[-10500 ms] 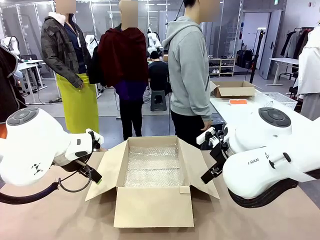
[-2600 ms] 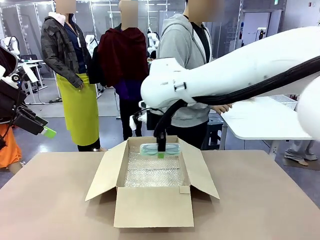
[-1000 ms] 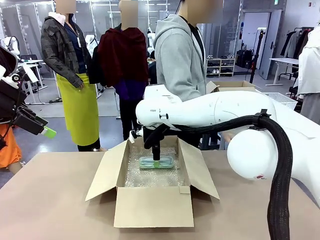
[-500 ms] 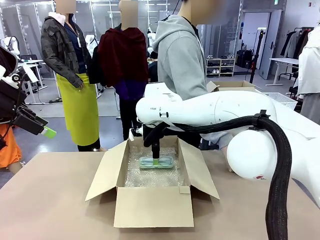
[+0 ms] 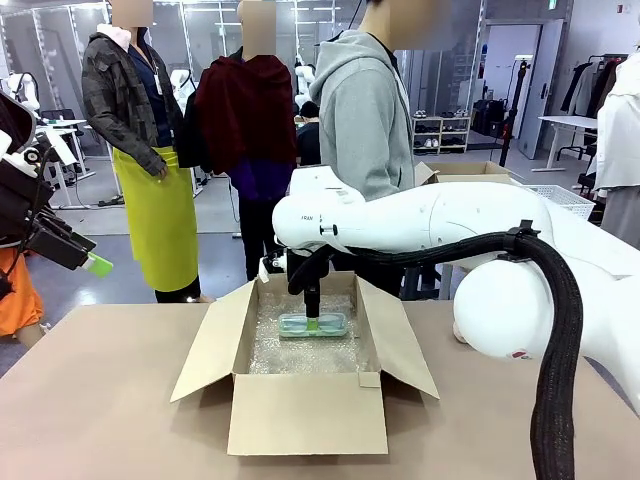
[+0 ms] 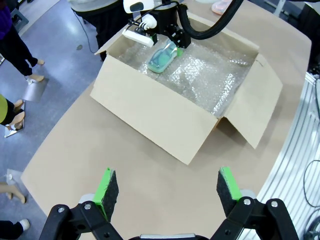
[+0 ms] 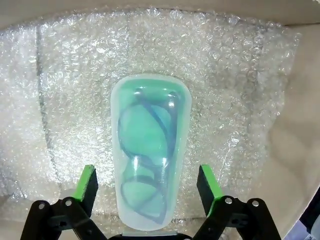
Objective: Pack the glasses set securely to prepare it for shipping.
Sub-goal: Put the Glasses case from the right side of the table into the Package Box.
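Note:
The mint-green glasses case point(image 7: 150, 150) lies flat on bubble wrap point(image 7: 235, 100) at the far end of the open cardboard box point(image 5: 305, 412). Spectacles show through its lid. My right gripper point(image 7: 148, 185) hangs straight over the case, open, with a green pad on each side and a small gap to the case on both. From the front, the right gripper point(image 5: 313, 318) reaches down into the box onto the case point(image 5: 330, 325). My left gripper point(image 6: 166, 186) is open and holds nothing, high above the table off the box's left side point(image 5: 95, 263). A pinkish object point(image 6: 221, 6) is cut off by the picture's top edge.
The box's four flaps point(image 5: 212, 340) stand spread outward. The brown table point(image 5: 110, 420) is bare around it except for a pinkish object to the right of the box. A person in a grey hoodie point(image 5: 375, 130) stands just behind the box. Two more people stand farther back left. A white side table point(image 5: 560, 200) with another cardboard box stands at right.
The right gripper has moved over the case in the box and is now still. The person in grey behind the box has shifted slightly to the right. The left arm is still.

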`<action>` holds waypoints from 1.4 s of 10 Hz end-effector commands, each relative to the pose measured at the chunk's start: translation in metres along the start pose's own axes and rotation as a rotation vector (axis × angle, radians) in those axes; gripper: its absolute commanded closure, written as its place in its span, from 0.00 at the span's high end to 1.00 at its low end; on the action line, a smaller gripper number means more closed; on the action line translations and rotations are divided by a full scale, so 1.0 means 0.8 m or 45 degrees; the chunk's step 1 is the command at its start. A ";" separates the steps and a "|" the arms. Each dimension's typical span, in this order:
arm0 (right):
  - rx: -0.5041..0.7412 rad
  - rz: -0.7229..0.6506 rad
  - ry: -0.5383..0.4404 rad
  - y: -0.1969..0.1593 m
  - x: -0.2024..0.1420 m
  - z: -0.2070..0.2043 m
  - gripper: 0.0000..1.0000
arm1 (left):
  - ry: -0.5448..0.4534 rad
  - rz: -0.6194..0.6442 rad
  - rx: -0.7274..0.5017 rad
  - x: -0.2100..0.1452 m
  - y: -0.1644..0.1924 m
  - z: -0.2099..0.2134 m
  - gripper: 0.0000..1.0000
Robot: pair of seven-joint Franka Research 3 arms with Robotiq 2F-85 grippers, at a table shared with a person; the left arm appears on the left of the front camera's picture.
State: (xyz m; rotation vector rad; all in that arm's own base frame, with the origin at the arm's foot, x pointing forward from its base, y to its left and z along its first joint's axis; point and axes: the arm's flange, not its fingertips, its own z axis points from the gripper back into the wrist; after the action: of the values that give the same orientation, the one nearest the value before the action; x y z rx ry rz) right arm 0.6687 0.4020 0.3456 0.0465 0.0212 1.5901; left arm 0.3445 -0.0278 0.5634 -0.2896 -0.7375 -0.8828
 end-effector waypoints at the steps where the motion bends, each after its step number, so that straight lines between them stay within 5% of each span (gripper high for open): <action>1: 0.000 0.001 -0.001 0.002 0.003 0.000 1.00 | -0.018 -0.006 -0.010 0.000 0.002 0.003 1.00; 5: 0.000 0.000 0.000 0.000 0.000 0.000 1.00 | -0.018 -0.006 -0.010 0.000 0.002 0.003 1.00; 8: -0.046 -0.116 -0.092 0.066 -0.017 0.100 1.00 | -0.018 -0.006 -0.010 0.000 0.002 0.003 1.00; 14: -0.210 -0.431 -0.259 0.194 -0.148 0.194 1.00 | -0.018 -0.006 -0.010 0.000 0.002 0.003 1.00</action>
State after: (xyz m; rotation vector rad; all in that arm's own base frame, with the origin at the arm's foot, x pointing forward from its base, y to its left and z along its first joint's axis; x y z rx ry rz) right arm 0.5758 0.3120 0.5199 0.0714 -0.1875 1.2972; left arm 0.3445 -0.0277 0.5636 -0.2887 -0.7378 -0.8823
